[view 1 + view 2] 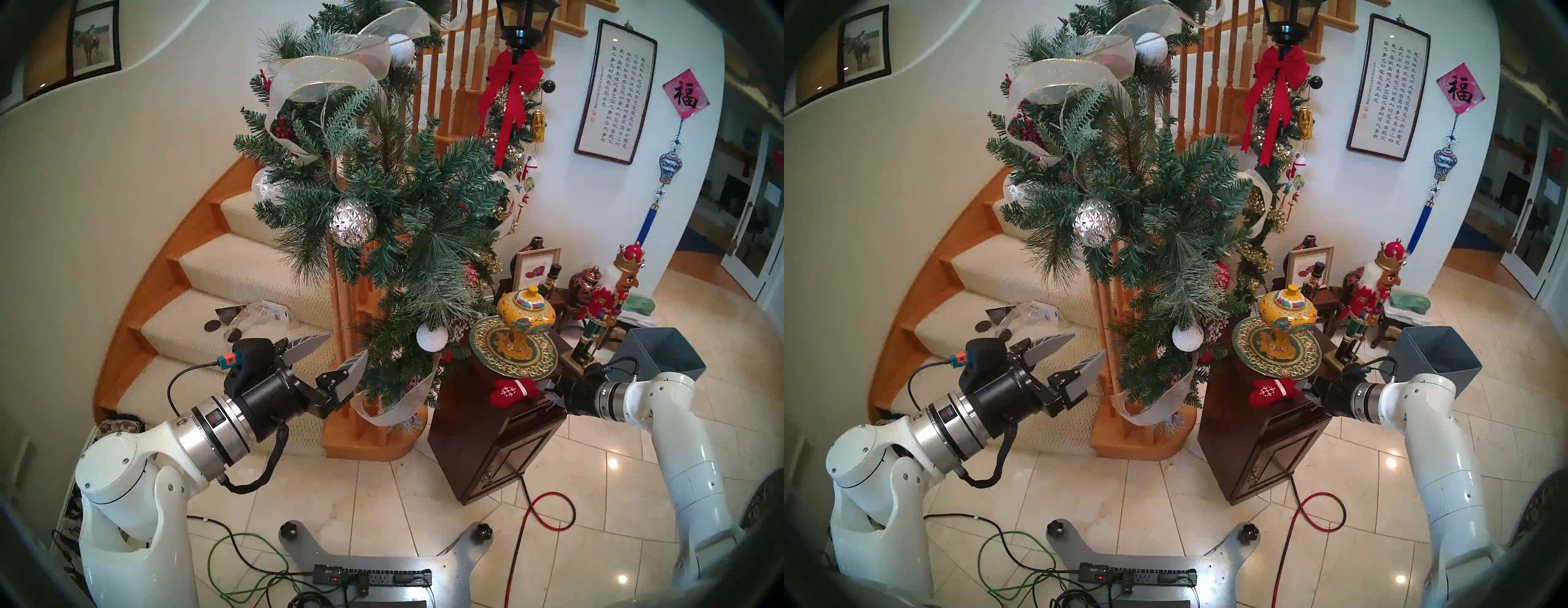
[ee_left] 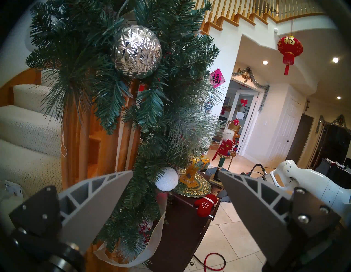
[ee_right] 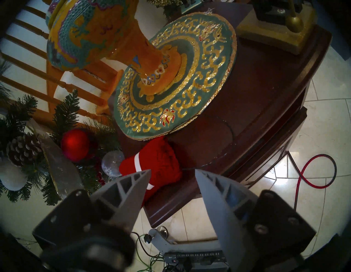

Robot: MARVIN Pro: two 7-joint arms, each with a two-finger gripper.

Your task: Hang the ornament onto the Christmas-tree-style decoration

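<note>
Right pincer [image 3: 171,175] parted, empty, beside mitten [image 3: 161,161] at cabinet [image 3: 266,114] edge; left pincer [image 2: 175,174] wide apart.

Garland [image 1: 382,204]: seen at centre frame, draped down a wooden stair post, with ribbon, a silver ball [image 1: 353,222] and a white ball [image 1: 432,336].
Mitten [image 1: 507,391]: laid at the front edge of a dark cabinet [image 1: 496,441], lower right of centre, below a green-and-gold mat [image 1: 513,354].
Vase [image 1: 526,316]: stood on the mat.
Left gripper [image 1: 329,354]: held at lower left, jaws spread wide, nothing between them, tips just beside the garland's lower needles.
Right gripper [image 1: 547,392]: at right, just beside the mitten; fingers mostly hidden.
</note>
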